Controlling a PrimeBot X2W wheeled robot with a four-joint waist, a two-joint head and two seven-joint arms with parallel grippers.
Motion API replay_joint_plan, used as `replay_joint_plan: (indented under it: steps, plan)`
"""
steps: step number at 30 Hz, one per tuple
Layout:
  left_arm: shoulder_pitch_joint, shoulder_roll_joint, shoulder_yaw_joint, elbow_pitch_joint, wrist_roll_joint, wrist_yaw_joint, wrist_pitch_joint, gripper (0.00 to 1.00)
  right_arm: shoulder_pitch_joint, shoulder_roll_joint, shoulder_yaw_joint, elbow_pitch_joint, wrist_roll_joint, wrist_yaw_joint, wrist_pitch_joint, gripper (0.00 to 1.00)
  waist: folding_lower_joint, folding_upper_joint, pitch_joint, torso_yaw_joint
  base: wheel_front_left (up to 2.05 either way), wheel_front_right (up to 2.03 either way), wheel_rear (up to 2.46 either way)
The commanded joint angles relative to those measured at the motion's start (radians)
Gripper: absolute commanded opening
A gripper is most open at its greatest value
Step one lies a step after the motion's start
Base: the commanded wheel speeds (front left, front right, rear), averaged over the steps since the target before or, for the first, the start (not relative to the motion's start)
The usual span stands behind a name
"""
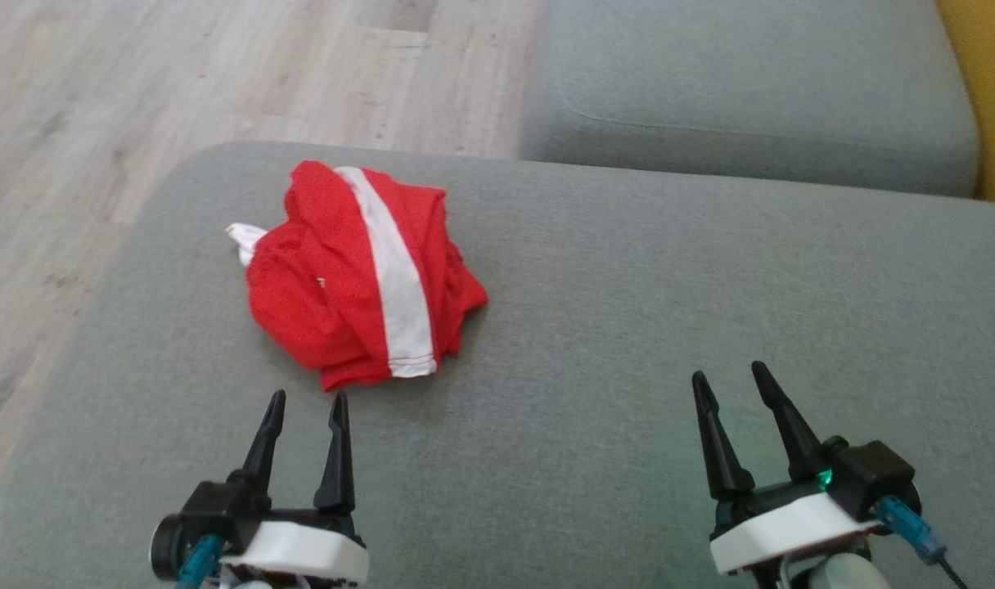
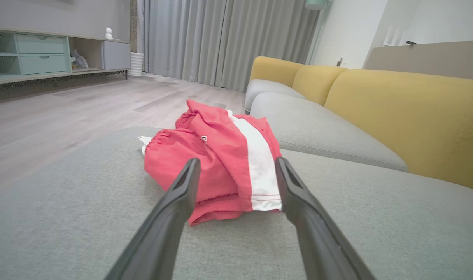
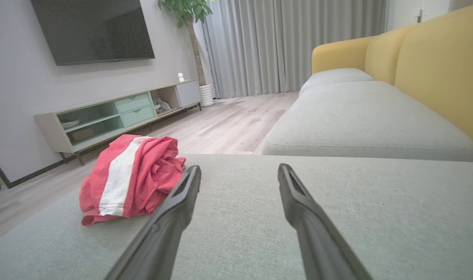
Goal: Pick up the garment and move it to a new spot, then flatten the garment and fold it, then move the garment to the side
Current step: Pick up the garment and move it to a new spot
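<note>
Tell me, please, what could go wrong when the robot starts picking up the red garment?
1. The garment lies crumpled in a heap, so the open left gripper may pinch several layers together, making flattening harder.
2. It sits near the edge of the cushion, beside the floor; a nudge could push it off.

Garment (image 1: 326, 303) red w/ one white stripe. Seat cushion (image 1: 628, 368) grey, backrest (image 2: 407, 112) mustard yellow. Floor (image 1: 96, 123) pale wood grain, curtain (image 2: 221, 39) grey.

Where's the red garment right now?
In the head view, the garment lies crumpled on the grey cushion, left of centre, just ahead of the left gripper.
</note>
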Motion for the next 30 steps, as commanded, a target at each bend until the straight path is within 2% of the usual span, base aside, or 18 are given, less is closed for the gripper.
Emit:
replay_joint_plan:
  steps: [1,12,21,26,30]
  plan:
    - [-0.021,-0.002,0.043,-0.032,0.013,0.001,-0.01,1.0,-0.017,-0.009,0.03,-0.034,0.01,-0.001,-0.014,1.0,0.0,0.0,-0.009,0.033,0.0,0.0,0.0]
    - [-0.01,-0.003,0.058,-0.034,0.026,-0.006,-0.01,1.0,-0.014,-0.009,0.066,-0.028,0.024,-0.001,-0.014,1.0,0.0,0.0,-0.017,0.091,0.0,0.0,0.0]
    - [-0.026,0.001,0.062,-0.038,0.044,-0.012,-0.01,1.0,-0.023,-0.009,0.081,-0.03,0.025,-0.001,-0.014,1.0,0.0,0.0,0.012,0.076,0.0,0.0,0.0]
    - [-0.134,0.042,0.046,-0.031,0.063,-0.039,0.0,1.0,-0.052,-0.009,0.06,-0.046,0.015,-0.001,-0.014,1.0,0.0,0.0,0.079,0.043,0.0,0.0,0.0]
    - [-0.29,0.097,0.01,-0.005,0.071,-0.066,0.09,1.0,-0.081,-0.009,0.034,-0.058,0.003,-0.001,-0.014,1.0,0.0,0.0,0.141,0.015,0.0,0.0,0.0]
